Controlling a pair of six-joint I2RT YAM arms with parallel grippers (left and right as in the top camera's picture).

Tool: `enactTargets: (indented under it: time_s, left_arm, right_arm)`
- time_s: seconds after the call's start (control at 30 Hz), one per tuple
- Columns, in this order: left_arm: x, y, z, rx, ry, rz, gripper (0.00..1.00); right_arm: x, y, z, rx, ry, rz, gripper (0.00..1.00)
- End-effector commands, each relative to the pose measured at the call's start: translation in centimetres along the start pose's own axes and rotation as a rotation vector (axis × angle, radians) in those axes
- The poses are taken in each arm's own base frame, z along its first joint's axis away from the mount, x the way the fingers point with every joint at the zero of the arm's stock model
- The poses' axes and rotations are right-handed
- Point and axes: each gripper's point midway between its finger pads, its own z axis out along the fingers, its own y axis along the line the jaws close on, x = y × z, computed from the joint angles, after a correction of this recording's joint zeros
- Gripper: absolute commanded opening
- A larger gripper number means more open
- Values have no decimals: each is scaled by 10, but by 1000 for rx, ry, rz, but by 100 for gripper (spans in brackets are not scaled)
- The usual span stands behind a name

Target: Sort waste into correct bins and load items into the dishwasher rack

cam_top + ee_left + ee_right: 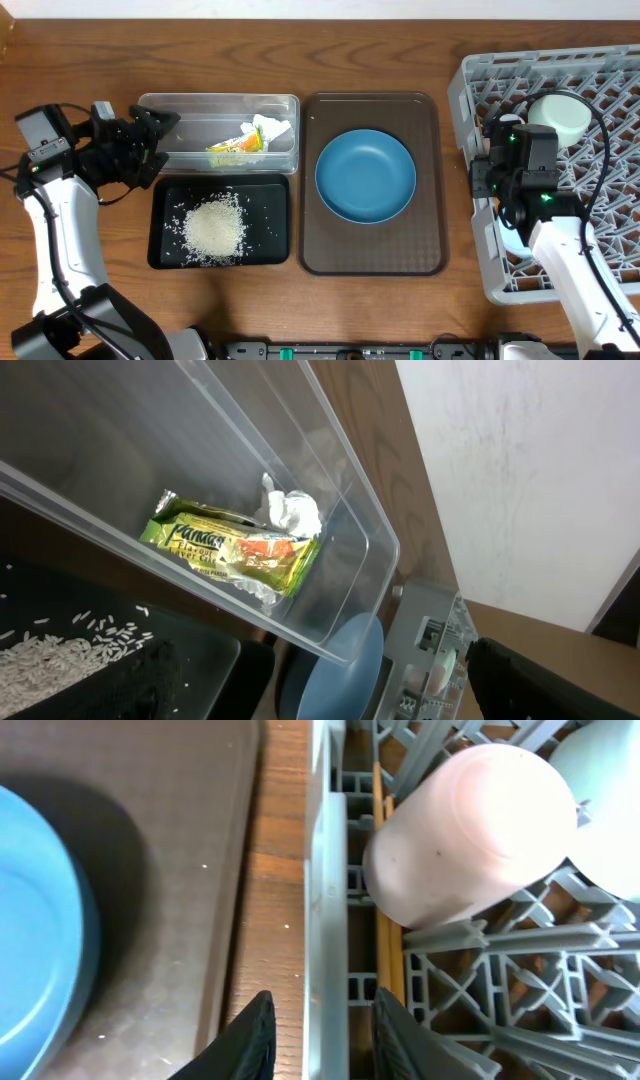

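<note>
Now | plate (pixel 365 176) 1 | cup (pixel 470 830) 1 | chopsticks (pixel 385 955) perhaps 2 | wrapper (pixel 235 550) 1

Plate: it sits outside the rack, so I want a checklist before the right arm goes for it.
1. Plate bare, alone on brown tray: ok.
2. Right gripper open, empty: ok.
3. Right gripper clear of rack: not ok, fingers straddle its wall.
4. Cup and chopsticks lie in rack: ok.
5. Room in rack for plate: cannot tell.
6. Left gripper away from plate: ok, by tub.
</note>
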Motion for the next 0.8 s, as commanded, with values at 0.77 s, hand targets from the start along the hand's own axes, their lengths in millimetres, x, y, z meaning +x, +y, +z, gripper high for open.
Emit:
enactTargets:
  time_s: [0.77]
  left_arm:
    - [-1,-3,-2,11,1,-6,94]
  right_arm:
    - [-3,5,23,-21,2,133,4]
